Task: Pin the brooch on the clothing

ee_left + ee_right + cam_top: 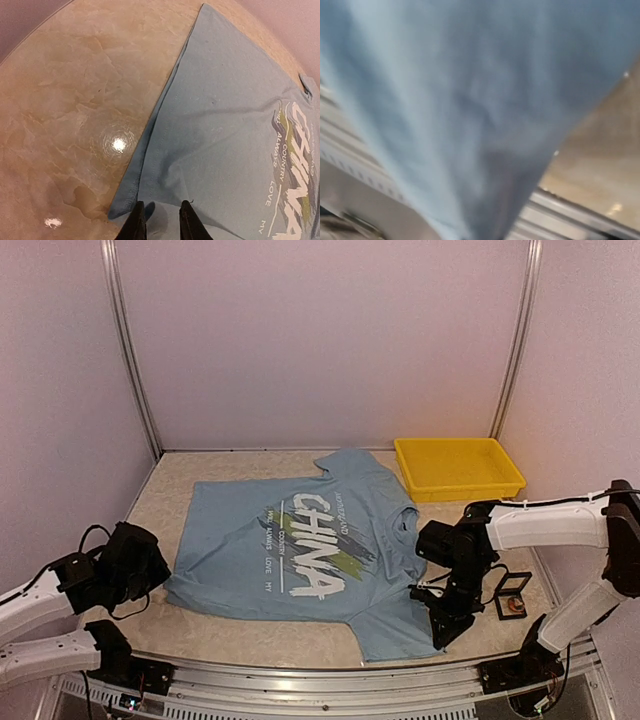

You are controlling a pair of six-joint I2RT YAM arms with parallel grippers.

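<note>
At the table's near-left, about eight o'clock from the shirt's middle, the left gripper (161, 220) has its two dark fingers (137, 222) a little apart. Their tips are right at the corner of the hem, with blue cloth showing in the gap. I can't tell whether they touch it.

Over at four o'clock, the right gripper (445, 625) points down at the near sleeve. Its own camera sees mostly blurred blue fabric close up, so I cannot tell whether the jaws are apart or pressed together, or whether they have hold of the cloth.

The clothing (290, 540) lies flat and face up in the middle of the marbled table (65, 100). Its hem is toward nine o'clock and its collar toward three, so the white "CHINA" lettering runs sideways.

Just past the right arm, at about four o'clock, is a small black case (513, 598). Something orange is in it, too small to make out.

A yellow tray (470, 487) stands at two o'clock, near the shirt's far sleeve.
</note>
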